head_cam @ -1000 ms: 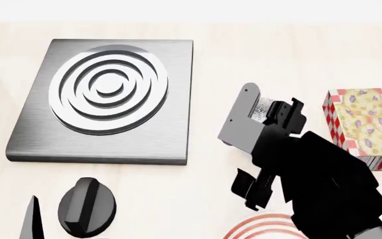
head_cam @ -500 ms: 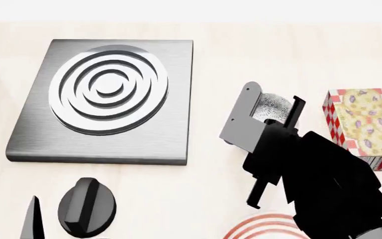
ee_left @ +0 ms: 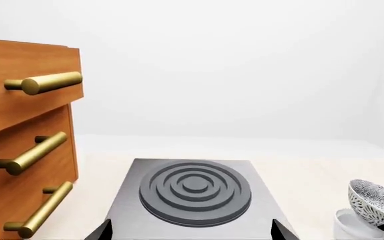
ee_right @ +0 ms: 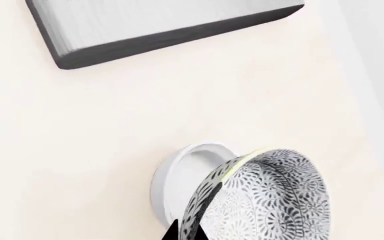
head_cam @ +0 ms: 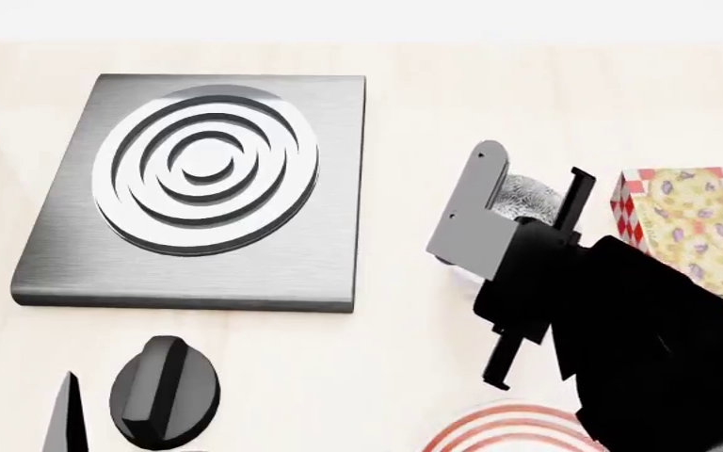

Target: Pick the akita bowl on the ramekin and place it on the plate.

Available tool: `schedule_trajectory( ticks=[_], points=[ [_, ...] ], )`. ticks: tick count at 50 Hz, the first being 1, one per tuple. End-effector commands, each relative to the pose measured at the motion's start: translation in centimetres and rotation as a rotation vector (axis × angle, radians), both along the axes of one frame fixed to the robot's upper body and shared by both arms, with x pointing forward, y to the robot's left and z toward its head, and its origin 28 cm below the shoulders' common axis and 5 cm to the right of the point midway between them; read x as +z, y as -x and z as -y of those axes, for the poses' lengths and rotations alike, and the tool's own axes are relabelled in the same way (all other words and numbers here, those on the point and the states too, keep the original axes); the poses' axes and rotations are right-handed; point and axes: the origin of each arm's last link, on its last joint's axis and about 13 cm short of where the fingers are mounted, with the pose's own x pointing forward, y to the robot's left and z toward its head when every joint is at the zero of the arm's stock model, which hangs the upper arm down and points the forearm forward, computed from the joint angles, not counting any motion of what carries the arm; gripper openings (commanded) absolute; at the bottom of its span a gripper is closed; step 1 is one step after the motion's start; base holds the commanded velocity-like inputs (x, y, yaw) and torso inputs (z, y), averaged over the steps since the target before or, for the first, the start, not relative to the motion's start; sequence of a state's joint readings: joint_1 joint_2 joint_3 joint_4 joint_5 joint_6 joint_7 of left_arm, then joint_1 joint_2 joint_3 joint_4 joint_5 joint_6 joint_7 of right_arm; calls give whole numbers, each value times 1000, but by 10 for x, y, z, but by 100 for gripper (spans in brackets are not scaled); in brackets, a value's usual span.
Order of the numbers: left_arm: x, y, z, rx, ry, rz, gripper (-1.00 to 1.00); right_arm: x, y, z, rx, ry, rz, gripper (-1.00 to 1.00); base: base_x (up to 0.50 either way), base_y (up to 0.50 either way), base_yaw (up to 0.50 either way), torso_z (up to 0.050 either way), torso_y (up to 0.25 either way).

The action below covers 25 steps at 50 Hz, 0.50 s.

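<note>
The akita bowl [ee_right: 272,200], speckled black and white, hangs tilted just above and beside the white ramekin [ee_right: 182,175]. My right gripper [ee_right: 185,234] is shut on the bowl's rim. In the head view the akita bowl [head_cam: 531,196] shows between the fingers of the right gripper [head_cam: 525,202]. The red-ringed plate [head_cam: 500,428] lies at the near edge, partly under the right arm. In the left wrist view the akita bowl [ee_left: 372,200] leans over the ramekin [ee_left: 352,227]. My left gripper [ee_left: 190,235] is open and holds nothing, facing the stove.
A grey stove plate [head_cam: 204,179] with concentric rings lies at the left, a black knob [head_cam: 165,391] in front of it. A patterned box [head_cam: 695,235] stands at the right. A wooden drawer cabinet [ee_left: 25,140] with brass handles is at the far left.
My right gripper has shifted a little to the right with the akita bowl, and its wrist has turned. The left arm has not moved.
</note>
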<state>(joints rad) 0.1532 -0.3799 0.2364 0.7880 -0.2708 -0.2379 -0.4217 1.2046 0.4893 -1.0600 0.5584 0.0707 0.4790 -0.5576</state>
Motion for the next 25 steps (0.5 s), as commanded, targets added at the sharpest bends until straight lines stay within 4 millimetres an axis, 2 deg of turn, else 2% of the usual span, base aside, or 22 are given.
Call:
schedule_trajectory(
  ticks=[1,5,18,25],
  points=[
    [0,0,0,-4,4,-1,100,28,10,8,-11,48,35,-100,0,0,0,0,0],
    [-1,0,1,-5,8,-2,100,41,15,12,-4,78,40,-100,0,0,0,0,0],
    [0,0,1,-8,8,-1,100,60,34,13,49,164,14,-100,0,0,0,0,0],
    [0,1,1,-6,9,1,100,69,53,5,146,229,-2,-100,0,0,0,0,0]
  ],
)
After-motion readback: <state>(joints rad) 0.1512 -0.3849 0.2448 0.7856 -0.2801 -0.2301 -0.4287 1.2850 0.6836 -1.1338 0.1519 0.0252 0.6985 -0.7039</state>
